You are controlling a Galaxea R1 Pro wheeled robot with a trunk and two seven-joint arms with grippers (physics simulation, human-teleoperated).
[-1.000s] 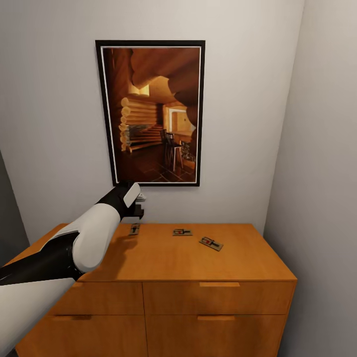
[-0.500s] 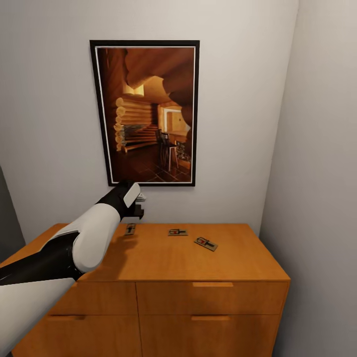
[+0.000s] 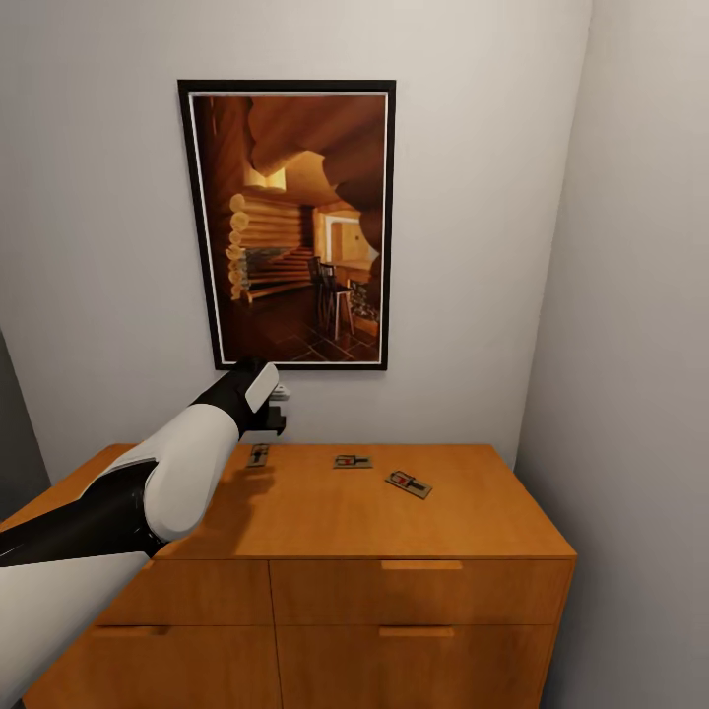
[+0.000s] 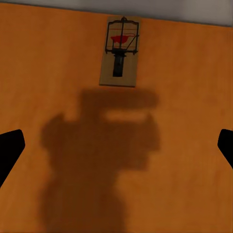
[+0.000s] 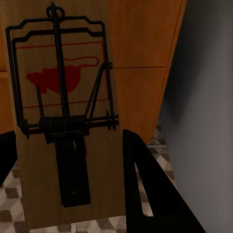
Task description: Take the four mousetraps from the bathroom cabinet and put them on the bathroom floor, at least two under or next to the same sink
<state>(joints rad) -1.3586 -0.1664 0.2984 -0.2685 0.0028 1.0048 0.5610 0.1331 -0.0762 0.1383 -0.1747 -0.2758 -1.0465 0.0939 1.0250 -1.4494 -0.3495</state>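
Nothing has moved since half a second ago. Three tan wooden mousetraps [image 3: 353, 461] lie on the orange-brown wooden cabinet [image 3: 325, 517]; the left gripper [image 4: 116, 145] is spread open above one; a fourth mousetrap [image 5: 63, 121] is clamped in the right gripper [image 5: 68, 160].

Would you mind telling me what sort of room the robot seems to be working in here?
Probably a corner of a home room; a bathroom can't be confirmed. A wooden cabinet stands against pale walls beneath a framed picture, and cube-patterned floor tiles show beside it.

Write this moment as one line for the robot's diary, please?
left gripper: open above cabinet top, over leftmost mousetrap | right gripper: shut on held mousetrap | cabinet-top mousetraps: three
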